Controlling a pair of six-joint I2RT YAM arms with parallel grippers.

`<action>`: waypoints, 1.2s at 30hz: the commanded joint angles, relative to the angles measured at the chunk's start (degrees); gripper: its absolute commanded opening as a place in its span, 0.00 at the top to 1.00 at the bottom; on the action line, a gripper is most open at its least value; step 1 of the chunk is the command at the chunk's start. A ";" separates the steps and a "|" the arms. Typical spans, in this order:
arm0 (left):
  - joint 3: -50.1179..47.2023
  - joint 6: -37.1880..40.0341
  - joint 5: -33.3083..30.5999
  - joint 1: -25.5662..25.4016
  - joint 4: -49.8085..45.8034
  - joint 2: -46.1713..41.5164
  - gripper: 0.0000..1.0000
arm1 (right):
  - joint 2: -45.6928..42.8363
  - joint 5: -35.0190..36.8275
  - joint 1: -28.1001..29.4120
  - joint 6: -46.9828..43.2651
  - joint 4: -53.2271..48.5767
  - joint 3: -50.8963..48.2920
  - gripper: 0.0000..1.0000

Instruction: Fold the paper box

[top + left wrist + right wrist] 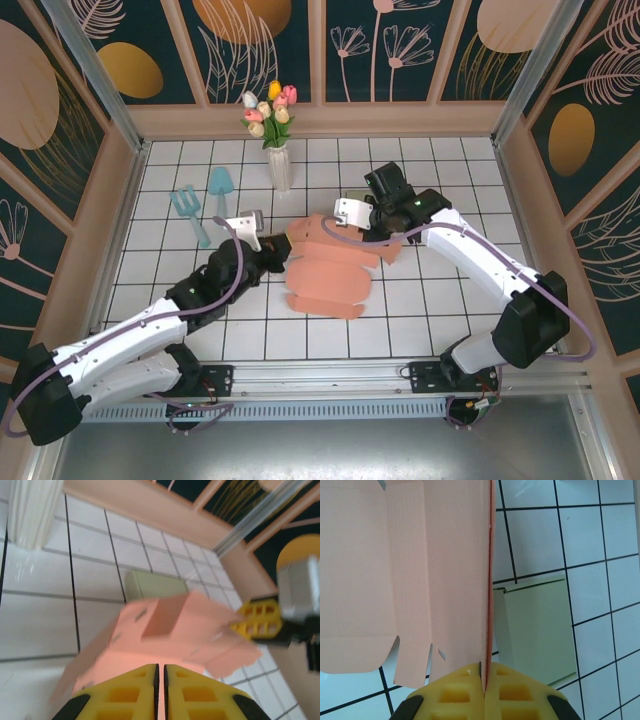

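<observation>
Box (325, 270) mostly flat, a few flaps lifted, folding hardly begun; right hand (483, 672) clamped on its edge, left hand (160, 670) nearly together at the opposite edge, grip unclear

pink paper box (170, 632): lying partly folded, blurred.
left gripper (160, 667): your yellow fingers are sitting nearly together at the box's near edge.
right gripper (252, 620): meeting its right flap.
pale green box: peeking out behind.

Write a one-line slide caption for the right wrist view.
Right hand pinches the pink paper box edge above a pale green box.
</observation>
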 commanded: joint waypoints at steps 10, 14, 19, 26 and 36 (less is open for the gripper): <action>-7.93 0.22 -1.02 -0.28 12.94 7.69 0.74 | -2.69 -2.05 -1.17 0.40 4.34 -6.63 1.00; -8.09 -0.44 5.12 5.64 15.11 9.57 0.76 | -4.63 -2.91 -1.17 0.26 5.26 -8.18 1.00; -8.08 -0.71 4.02 6.07 16.02 11.78 0.77 | -6.20 -3.40 -1.19 0.37 6.38 -9.68 1.00; -8.29 -1.98 -2.56 6.40 15.01 12.87 0.77 | -7.13 -3.76 -1.10 0.68 6.95 -10.35 1.00; -11.59 -3.48 -0.21 4.45 11.61 6.01 0.83 | -7.29 -3.01 -1.45 1.35 7.86 -10.30 1.00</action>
